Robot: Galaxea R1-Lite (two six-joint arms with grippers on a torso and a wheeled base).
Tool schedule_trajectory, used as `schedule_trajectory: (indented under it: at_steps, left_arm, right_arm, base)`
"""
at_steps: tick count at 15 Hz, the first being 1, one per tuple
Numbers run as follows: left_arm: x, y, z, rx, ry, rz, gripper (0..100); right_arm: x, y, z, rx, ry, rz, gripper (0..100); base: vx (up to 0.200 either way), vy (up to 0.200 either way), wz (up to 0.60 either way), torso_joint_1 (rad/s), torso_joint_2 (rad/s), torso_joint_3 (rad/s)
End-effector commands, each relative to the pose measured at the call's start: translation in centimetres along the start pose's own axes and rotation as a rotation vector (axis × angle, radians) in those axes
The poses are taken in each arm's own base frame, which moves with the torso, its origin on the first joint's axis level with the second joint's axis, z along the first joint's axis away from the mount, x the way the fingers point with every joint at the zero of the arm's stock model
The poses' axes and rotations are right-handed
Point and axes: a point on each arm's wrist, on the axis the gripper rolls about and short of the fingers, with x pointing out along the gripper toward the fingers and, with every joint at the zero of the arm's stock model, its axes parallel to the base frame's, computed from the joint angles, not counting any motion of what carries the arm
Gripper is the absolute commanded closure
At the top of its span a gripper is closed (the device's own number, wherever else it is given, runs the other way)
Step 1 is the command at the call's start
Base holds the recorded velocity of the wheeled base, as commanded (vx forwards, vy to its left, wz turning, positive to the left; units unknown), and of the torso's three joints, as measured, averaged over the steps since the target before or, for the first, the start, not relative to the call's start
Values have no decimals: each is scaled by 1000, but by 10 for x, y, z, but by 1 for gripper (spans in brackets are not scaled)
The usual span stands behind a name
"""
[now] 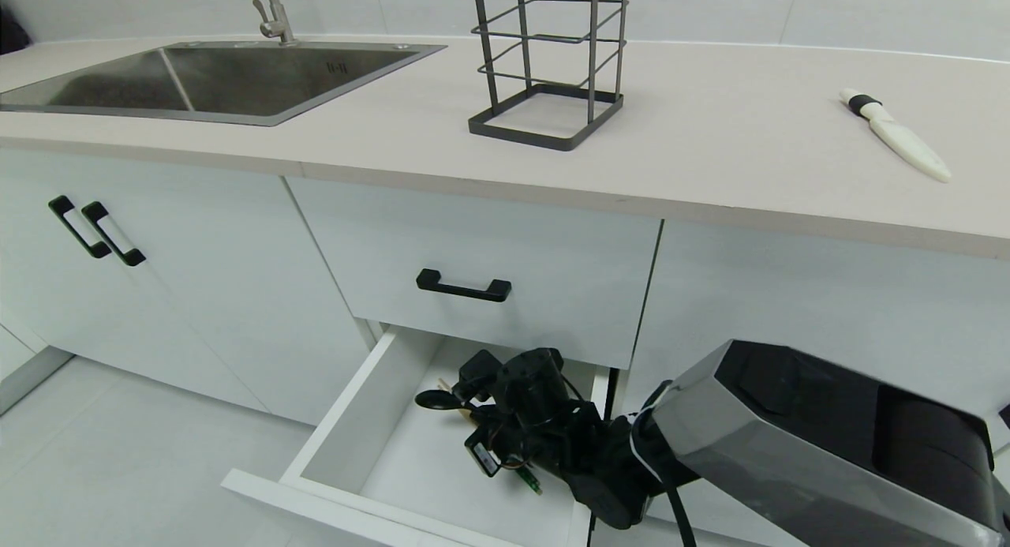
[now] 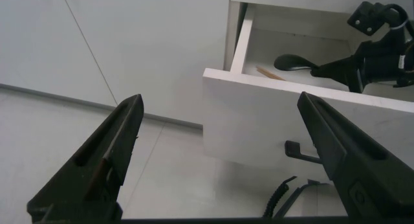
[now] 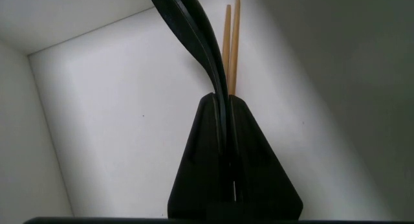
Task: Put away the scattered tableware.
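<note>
While your left gripper (image 2: 220,100) hangs spread wide outside the open drawer (image 1: 347,409), your right gripper (image 3: 224,101) pinches a black spoon (image 3: 194,36) by its handle inside that drawer, close by the wooden chopsticks (image 3: 227,43) lying there.

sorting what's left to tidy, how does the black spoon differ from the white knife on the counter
Colour: the spoon is black all over, the knife white with a black band. Place: the spoon is down in the open drawer, the knife up on the counter. State: the spoon is clamped in the right gripper, the knife lies free. Both are long, slim tableware.
</note>
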Motion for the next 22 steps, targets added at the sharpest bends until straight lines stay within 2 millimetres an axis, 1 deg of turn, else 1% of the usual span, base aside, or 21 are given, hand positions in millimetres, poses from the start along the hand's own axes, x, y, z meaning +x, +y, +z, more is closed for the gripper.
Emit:
schedule_trajectory:
  at_steps: [1, 3, 8, 12, 14, 22]
  left_arm:
    - [0, 0, 0, -1, 0, 1, 0]
    - [0, 0, 0, -1, 0, 0, 0]
    - [0, 0, 0, -1, 0, 1, 0]
    - [0, 0, 0, -1, 0, 0, 0]
    - [0, 0, 0, -1, 0, 1, 0]
    - [0, 0, 0, -1, 0, 1, 0]
  right_arm:
    - [7, 0, -4, 0, 1, -3, 100]
    - [12, 1, -4, 1, -6, -10, 100]
    - [16, 1, -4, 3, -10, -18, 100]
    - [18, 2, -9, 4, -1, -17, 100]
    - [21, 2, -14, 3, 12, -17, 100]
    - [31, 0, -18, 13, 5, -23, 100]
  base:
    - [0, 0, 0, 0, 0, 0]
    - [0, 0, 0, 0, 0, 0]
    - [0, 0, 0, 0, 0, 0]
    - [0, 0, 0, 0, 0, 0]
    - [0, 0, 0, 0, 0, 0]
    - [0, 0, 0, 0, 0, 0]
